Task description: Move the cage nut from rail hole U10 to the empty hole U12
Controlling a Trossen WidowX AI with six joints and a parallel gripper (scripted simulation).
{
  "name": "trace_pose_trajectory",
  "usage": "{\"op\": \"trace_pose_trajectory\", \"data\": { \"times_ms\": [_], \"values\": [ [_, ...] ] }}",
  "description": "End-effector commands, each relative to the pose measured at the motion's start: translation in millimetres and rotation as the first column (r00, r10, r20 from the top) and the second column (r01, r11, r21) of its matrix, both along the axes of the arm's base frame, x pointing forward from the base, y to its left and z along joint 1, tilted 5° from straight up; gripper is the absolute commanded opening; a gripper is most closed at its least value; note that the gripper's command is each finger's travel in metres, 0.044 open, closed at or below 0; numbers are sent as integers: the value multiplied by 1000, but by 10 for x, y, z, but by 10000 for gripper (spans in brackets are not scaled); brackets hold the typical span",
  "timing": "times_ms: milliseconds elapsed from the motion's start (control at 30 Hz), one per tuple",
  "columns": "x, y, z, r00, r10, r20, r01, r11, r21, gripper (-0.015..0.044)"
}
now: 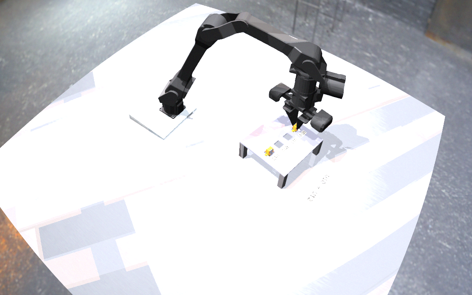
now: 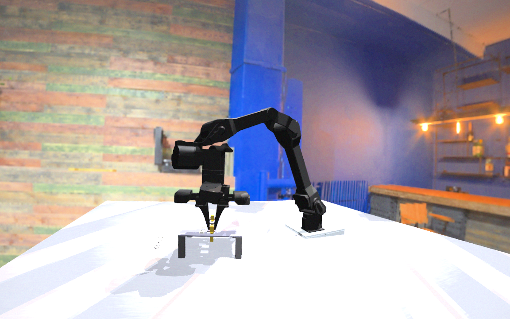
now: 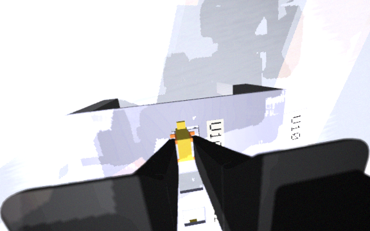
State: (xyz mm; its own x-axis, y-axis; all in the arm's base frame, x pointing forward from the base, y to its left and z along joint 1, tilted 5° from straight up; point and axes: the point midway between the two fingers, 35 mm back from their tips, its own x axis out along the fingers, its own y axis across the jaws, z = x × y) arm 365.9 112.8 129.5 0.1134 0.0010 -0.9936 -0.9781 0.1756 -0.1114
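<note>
Two black tapered fingers [image 1: 292, 118] [image 2: 206, 217], nearly shut, gripping yellow cage nut [image 1: 294, 128] [image 2: 211, 229] [image 3: 184, 145] at U10; tilted pull cd snag wings.

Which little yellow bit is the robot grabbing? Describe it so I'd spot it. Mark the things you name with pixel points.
Find the black arm and follow it to the low four-legged plate [image 1: 285, 161] beneath its hand [image 1: 295, 126] [image 2: 211, 229] [image 3: 184, 138]. Two yellow nuts sit there; the gripped nut [image 1: 295, 128] [image 2: 211, 228] [image 3: 184, 149] is the one between the black fingers.
</note>
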Motion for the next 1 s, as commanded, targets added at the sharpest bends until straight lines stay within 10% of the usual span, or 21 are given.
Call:
{"op": "trace_pose_trajectory", "data": {
  "times_ms": [0, 967],
  "values": [
    [-13, 0, 1, 1000, -5, 0, 5, 1000, 1, 33],
    [-29, -3, 21, 1000, -5, 0, 5, 1000, 1, 33]
  ]
}}
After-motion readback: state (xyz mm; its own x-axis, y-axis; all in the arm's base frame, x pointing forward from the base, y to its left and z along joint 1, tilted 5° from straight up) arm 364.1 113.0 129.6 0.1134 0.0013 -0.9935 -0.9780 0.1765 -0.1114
